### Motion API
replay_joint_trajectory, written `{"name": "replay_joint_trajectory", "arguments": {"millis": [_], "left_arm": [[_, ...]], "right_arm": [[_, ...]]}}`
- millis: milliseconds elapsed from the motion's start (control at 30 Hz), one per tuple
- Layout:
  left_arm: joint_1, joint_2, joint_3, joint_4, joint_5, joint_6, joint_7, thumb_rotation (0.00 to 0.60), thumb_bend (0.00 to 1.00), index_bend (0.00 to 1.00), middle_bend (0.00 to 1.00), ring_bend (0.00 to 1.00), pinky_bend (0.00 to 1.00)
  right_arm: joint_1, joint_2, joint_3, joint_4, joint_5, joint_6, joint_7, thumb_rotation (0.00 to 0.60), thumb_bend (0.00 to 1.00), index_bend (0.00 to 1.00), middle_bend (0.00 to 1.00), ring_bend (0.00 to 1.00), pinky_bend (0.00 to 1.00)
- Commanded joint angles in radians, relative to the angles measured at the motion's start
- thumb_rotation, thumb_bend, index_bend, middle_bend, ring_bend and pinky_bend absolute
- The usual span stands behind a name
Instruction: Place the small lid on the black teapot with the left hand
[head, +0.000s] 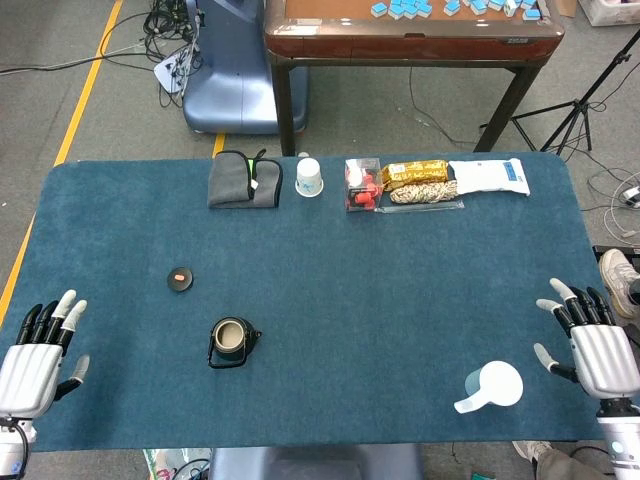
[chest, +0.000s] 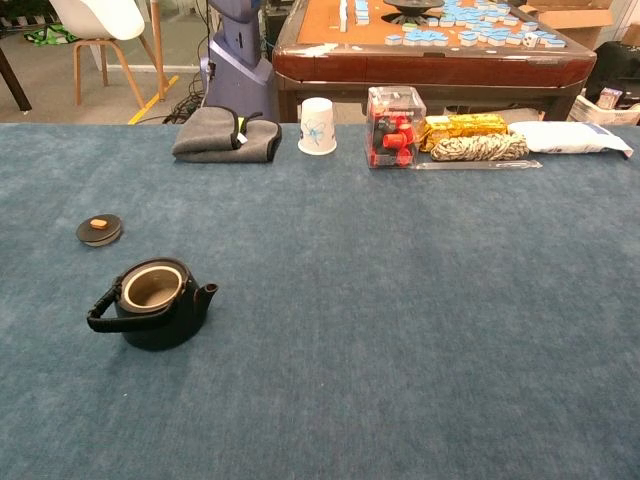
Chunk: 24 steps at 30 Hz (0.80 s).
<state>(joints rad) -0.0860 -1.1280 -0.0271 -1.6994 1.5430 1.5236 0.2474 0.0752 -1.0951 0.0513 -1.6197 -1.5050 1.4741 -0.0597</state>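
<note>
The black teapot (head: 232, 342) (chest: 156, 303) stands uncovered on the blue table, its handle folded toward the left and its spout pointing right. The small black lid (head: 180, 279) (chest: 99, 230), with an orange knob, lies flat on the cloth a short way behind and left of the pot. My left hand (head: 40, 352) hovers over the table's front left corner, fingers spread, holding nothing, well left of both. My right hand (head: 592, 343) hovers over the front right edge, also spread and empty. Neither hand shows in the chest view.
A white measuring cup (head: 491, 386) lies near my right hand. Along the far edge sit a folded grey cloth (head: 243, 179), a paper cup (head: 309, 177), a clear box of red items (head: 362, 184), a gold packet, a bundle of patterned rope (head: 425, 181) and a white packet (head: 488, 176).
</note>
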Motion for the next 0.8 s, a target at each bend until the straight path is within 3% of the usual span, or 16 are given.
{"name": "replay_joint_trajectory", "arguments": {"millis": [33, 133, 433, 667, 800], "left_arm": [[-0.004, -0.002, -0.004, -0.007, -0.004, -0.005, 0.019, 0.6, 0.4, 0.0, 0.0, 0.0, 0.0], [-0.012, 0.006, -0.002, -0.017, -0.008, -0.026, 0.003, 0.6, 0.4, 0.0, 0.0, 0.0, 0.0], [-0.062, 0.085, -0.001, -0.046, -0.003, -0.118, -0.216, 0.6, 0.4, 0.01, 0.0, 0.0, 0.0], [-0.141, 0.116, -0.013, -0.043, 0.024, -0.215, -0.415, 0.6, 0.4, 0.14, 0.0, 0.0, 0.0], [-0.172, 0.102, -0.025, -0.016, 0.006, -0.254, -0.399, 0.6, 0.38, 0.21, 0.0, 0.0, 0.0]], "right_arm": [[0.006, 0.001, 0.006, 0.006, 0.005, -0.006, 0.007, 0.6, 0.28, 0.27, 0.12, 0.1, 0.04], [0.013, -0.003, 0.009, 0.015, 0.008, -0.017, 0.01, 0.6, 0.28, 0.27, 0.11, 0.1, 0.04], [0.034, -0.009, 0.016, 0.008, 0.013, -0.043, -0.014, 0.6, 0.28, 0.27, 0.11, 0.1, 0.04], [0.068, -0.014, 0.032, -0.005, 0.037, -0.089, -0.05, 0.6, 0.28, 0.27, 0.11, 0.1, 0.04], [0.083, -0.016, 0.043, -0.014, 0.052, -0.106, -0.067, 0.6, 0.29, 0.27, 0.11, 0.1, 0.04]]}}
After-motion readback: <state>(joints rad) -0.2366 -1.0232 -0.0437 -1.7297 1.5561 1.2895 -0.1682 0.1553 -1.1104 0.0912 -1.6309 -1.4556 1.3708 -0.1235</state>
